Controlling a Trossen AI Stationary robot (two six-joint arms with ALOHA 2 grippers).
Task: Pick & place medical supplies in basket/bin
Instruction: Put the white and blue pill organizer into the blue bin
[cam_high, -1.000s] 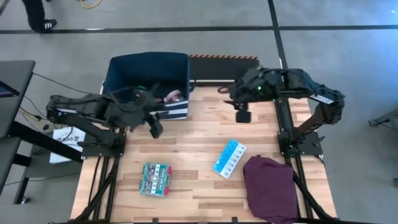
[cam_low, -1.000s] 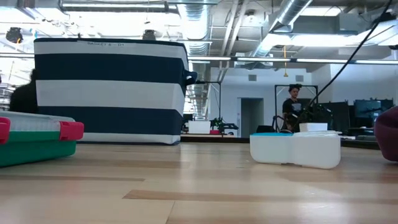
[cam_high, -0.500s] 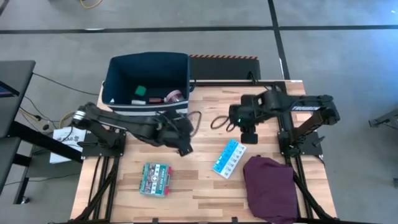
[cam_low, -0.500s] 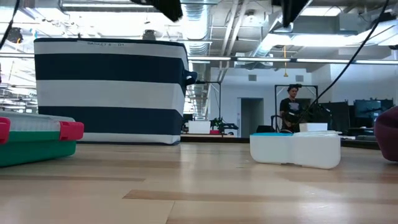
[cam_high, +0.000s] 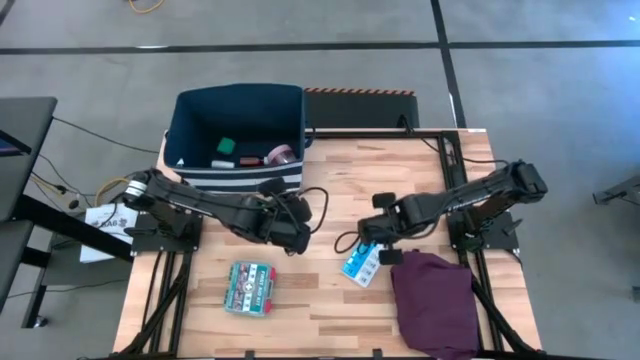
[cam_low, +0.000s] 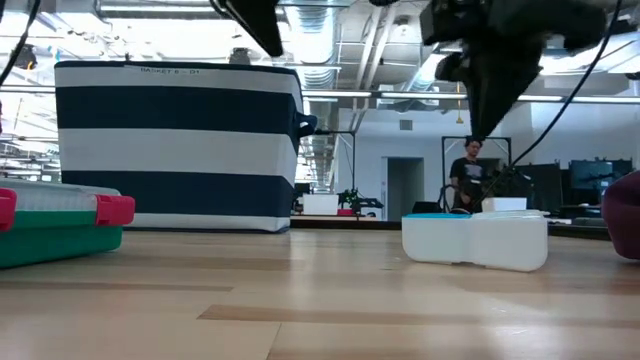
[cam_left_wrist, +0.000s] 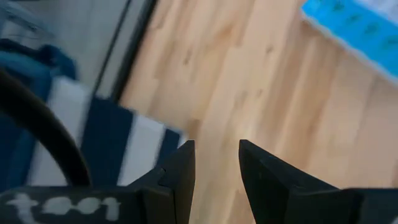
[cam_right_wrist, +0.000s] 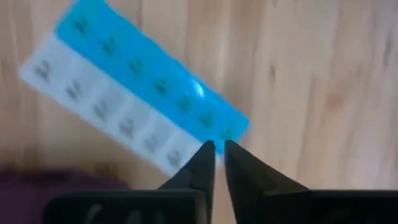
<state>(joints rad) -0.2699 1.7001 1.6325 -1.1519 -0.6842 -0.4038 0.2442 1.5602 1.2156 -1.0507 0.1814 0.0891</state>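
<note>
The navy bin with white stripes (cam_high: 240, 125) stands at the table's far left; a green item (cam_high: 224, 146) and a pink one (cam_high: 282, 155) lie inside it. The light-blue pill organizer (cam_high: 362, 264) lies flat on the table right of centre. My right gripper (cam_right_wrist: 216, 144) hangs just above its far end, fingers shut but for a slit and holding nothing; the low view shows it (cam_low: 481, 135) clear of the organizer (cam_low: 475, 240). The green-red flat box (cam_high: 250, 287) rests near the front left. My left gripper (cam_left_wrist: 216, 144) hovers open and holding nothing over the table's middle (cam_high: 298, 240).
A purple cloth (cam_high: 432, 300) lies bunched at the near right corner, right beside the pill organizer. Cables loop from both arms over the table's middle. A person (cam_low: 468, 170) stands far back in the room.
My right gripper has come from the table's far side toward the near edge and down, and now hangs over the pill organizer. My left gripper has swung away from the bin toward the table's middle and near side, and is still moving. No object has moved.
</note>
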